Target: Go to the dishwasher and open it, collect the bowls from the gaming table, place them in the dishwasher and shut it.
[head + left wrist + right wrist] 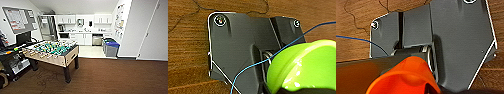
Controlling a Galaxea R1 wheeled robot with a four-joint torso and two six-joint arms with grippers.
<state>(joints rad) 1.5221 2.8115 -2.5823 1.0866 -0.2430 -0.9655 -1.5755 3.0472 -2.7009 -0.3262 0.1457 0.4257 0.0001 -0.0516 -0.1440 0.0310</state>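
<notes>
Brown wood-look flooring is spreading across the foreground in the head view, running up to a table-football table standing on the left, with its green field and rows of small figures facing up. Beside it, at the far left, a black desk is carrying a dark monitor. Beyond the wood-look flooring, pale flooring is leading into a kitchenette with white cabinets. The dishwasher, what looks like a steel-fronted unit under the counter, is sitting at the back, its door appearing closed, though it is small and hazy. Two bins, one with a blue lid, are standing just to its right against the wall.

In the left wrist view a glossy green bowl is showing large against the dark plate, with a thin blue cable crossing in front. In the right wrist view an orange bowl is showing close up. Whether either gripper's jaws are open or closed I cannot tell.
</notes>
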